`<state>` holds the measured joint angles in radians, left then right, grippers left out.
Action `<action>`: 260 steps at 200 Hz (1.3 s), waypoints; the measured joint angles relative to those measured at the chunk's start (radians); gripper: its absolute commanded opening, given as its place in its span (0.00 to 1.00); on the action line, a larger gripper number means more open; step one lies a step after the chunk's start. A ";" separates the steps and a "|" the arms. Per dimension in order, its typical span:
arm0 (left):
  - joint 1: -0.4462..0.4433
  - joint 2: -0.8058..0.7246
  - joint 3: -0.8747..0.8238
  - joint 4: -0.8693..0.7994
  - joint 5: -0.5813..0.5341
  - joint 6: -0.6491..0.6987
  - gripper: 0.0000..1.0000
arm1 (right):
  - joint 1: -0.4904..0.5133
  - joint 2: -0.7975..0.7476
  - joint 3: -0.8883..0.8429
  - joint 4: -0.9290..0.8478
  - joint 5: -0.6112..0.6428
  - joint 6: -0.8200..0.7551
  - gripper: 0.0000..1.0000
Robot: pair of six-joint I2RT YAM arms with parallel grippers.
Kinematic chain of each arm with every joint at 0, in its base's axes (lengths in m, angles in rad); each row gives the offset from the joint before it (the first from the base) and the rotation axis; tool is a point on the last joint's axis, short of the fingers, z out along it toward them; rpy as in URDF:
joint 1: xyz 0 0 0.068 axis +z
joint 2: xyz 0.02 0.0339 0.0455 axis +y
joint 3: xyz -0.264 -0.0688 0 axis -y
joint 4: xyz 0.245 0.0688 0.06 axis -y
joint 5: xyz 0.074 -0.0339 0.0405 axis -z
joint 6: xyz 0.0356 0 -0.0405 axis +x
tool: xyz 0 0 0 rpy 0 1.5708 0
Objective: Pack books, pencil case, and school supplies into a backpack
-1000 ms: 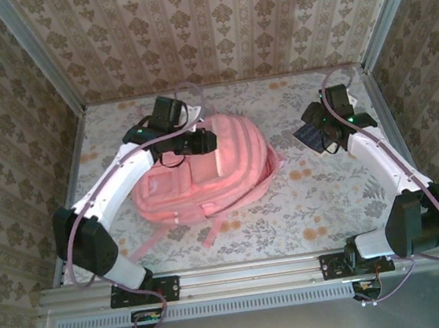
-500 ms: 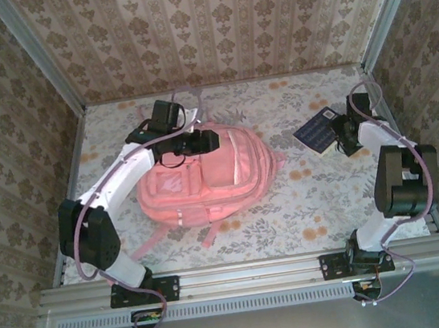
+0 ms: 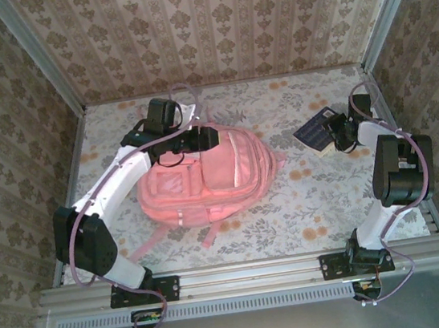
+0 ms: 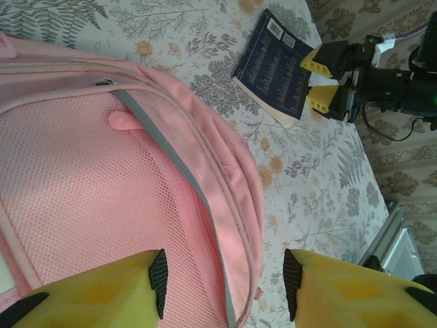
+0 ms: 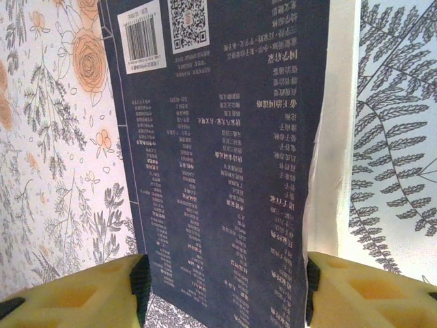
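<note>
**Backpack opened up, right arm folded back**

My left gripper point(image 4: 222, 273) is at the top rim of the backpack point(image 3: 205, 178), as it was a second ago. Its fingers are now spread, straddling the rim without clamping it. The pack was humped and ribbed then; now it lies flatter on the table point(image 3: 288, 195), its pink mesh lining showing. My right arm point(image 3: 390, 170) has folded up by the right wall. My right gripper point(image 4: 313, 82) is unclenched at the edge of the navy book point(image 3: 316, 128), which lies about where it did.
</note>
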<state>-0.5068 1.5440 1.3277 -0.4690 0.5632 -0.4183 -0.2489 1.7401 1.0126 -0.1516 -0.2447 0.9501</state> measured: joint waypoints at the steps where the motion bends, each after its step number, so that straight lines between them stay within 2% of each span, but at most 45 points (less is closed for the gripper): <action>1: 0.000 0.000 0.000 0.000 0.000 0.000 0.50 | 0.000 0.000 0.000 0.000 0.000 0.000 0.58; 14: 0.002 0.000 0.000 0.004 0.006 0.000 0.50 | 0.000 0.001 0.000 0.002 -0.002 -0.002 0.54; 27: 0.004 0.000 0.000 0.006 0.010 0.000 0.50 | 0.000 0.005 0.000 0.017 -0.006 -0.006 0.42; 54: 0.005 0.000 -0.002 0.007 0.014 0.000 0.50 | 0.003 0.021 -0.007 0.072 -0.026 -0.008 0.37; 110: 0.005 0.000 -0.006 0.010 0.013 0.000 0.52 | 0.061 0.056 -0.015 0.103 -0.033 -0.008 0.03; 151: 0.002 0.025 -0.003 0.009 0.019 0.000 0.55 | 0.080 -0.006 -0.101 0.126 -0.048 -0.002 0.00; 196: -0.057 0.133 0.097 -0.016 0.024 -0.024 0.63 | 0.080 -0.215 -0.266 0.158 -0.093 0.023 0.00; 260: -0.174 0.417 0.415 -0.014 0.077 -0.130 0.66 | 0.080 -0.385 -0.481 0.370 -0.213 0.125 0.00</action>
<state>-0.6804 1.9614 1.7428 -0.4835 0.6399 -0.5484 -0.1692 1.3548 0.5312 0.2188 -0.4580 1.0748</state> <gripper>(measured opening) 0.653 0.062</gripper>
